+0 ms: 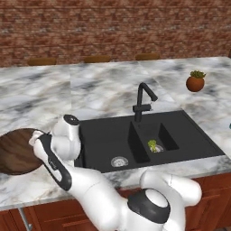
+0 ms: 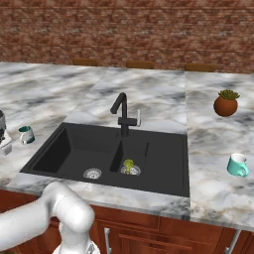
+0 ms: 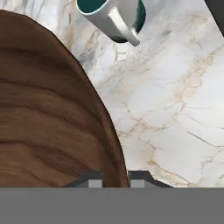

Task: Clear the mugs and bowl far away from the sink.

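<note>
The tool (image 3: 114, 177) sits right at the rim of the bowl (image 3: 48, 131), one finger tip inside the wall and the other outside, with the thin wooden edge between them. The jaws stand close together on that rim; it looks like a pinch on the bowl's wall, though whether the pads press firmly cannot be read from the hand view.

The bowl (image 1: 16, 151) rests on the marble bench (image 1: 40, 94) to the left of the sink (image 1: 144, 135), near its left edge, with the arm's hand reaching over its near side. From the tool, the body of the bowl spreads to one side and bare bench lies to the other.

Count: one bowl and two mugs. One mug (image 3: 114, 17) stands just beyond the bowl's rim, close to the sink's left edge (image 2: 26, 134); the second mug (image 2: 238, 165) stands on the bench right of the sink, well apart from the arm. One plant pot (image 2: 225, 104) stands behind it.

The bowl is the nearer job; both mugs seem untouched as yet.
</note>
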